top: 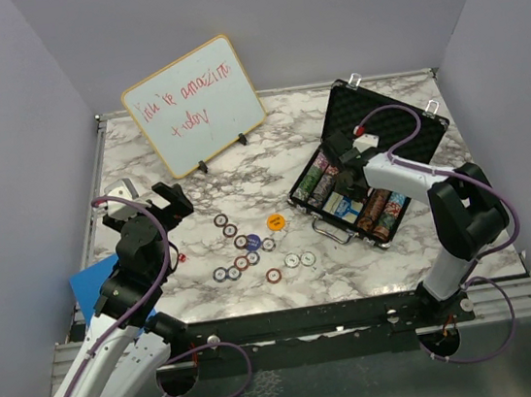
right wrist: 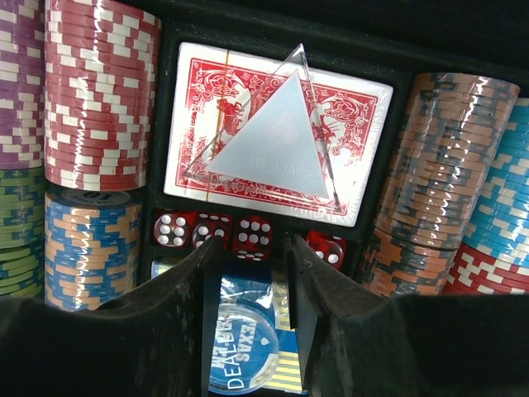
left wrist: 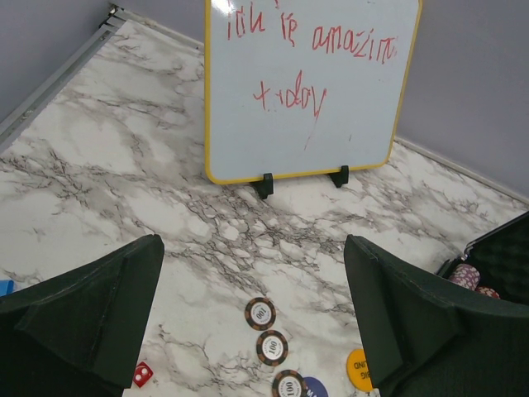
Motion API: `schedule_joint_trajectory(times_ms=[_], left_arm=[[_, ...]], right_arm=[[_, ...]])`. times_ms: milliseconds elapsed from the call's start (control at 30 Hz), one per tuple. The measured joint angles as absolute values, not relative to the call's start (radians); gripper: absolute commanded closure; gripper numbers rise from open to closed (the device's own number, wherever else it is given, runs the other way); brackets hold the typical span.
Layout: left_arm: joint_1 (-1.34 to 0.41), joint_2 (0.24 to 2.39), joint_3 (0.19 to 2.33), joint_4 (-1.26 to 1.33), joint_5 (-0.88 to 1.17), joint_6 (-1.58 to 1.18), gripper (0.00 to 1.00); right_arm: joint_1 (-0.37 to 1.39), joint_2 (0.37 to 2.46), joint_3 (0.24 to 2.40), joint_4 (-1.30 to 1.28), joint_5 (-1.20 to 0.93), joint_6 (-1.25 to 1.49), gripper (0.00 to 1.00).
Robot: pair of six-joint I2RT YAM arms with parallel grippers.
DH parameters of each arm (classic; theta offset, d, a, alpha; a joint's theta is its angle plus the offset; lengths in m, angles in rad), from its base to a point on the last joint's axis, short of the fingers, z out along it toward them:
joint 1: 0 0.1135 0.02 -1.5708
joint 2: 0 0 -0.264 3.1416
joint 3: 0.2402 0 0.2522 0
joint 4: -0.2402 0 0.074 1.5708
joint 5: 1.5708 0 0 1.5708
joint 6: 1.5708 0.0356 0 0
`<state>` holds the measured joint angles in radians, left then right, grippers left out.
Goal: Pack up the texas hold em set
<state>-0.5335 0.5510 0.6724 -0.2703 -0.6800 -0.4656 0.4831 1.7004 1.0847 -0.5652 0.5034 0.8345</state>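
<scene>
Right gripper [right wrist: 252,248] is part open above a dealer disc [right wrist: 240,360] in the briefcase [top: 389,133] among chips [right wrist: 95,91], cards [right wrist: 207,83], dice [right wrist: 252,231]; left gripper [left wrist: 252,248] gapes.

The white, grey-veined marble-look bench [top: 373,268] has a smooth, faint sheen. The black briefcase [top: 374,96] shows silvery metal edging and matt ridged foam inside its lid. Stacked striped poker chips [right wrist: 99,91] gleam glossy; the red card deck [right wrist: 240,91] sits under shiny clear wrap.
</scene>
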Motion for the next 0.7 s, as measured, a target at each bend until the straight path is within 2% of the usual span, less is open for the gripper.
schedule_joint_trajectory(times_ms=[167,433,700], left_arm=[[-0.533,0.551,0.672,-0.270,-0.680,-0.466,0.01],[-0.533,0.551,0.672,-0.270,-0.680,-0.465,0.01],[-0.533,0.551,0.672,-0.270,-0.680,-0.463,0.01]], right_arm=[[0.482,1.689,1.079,-0.560,0.487,0.832,0.62],[0.482,1.640,1.078,-0.534,0.477,0.742,0.57],[0.468,1.588,1.049,-0.474,0.381,0.485,0.67]])
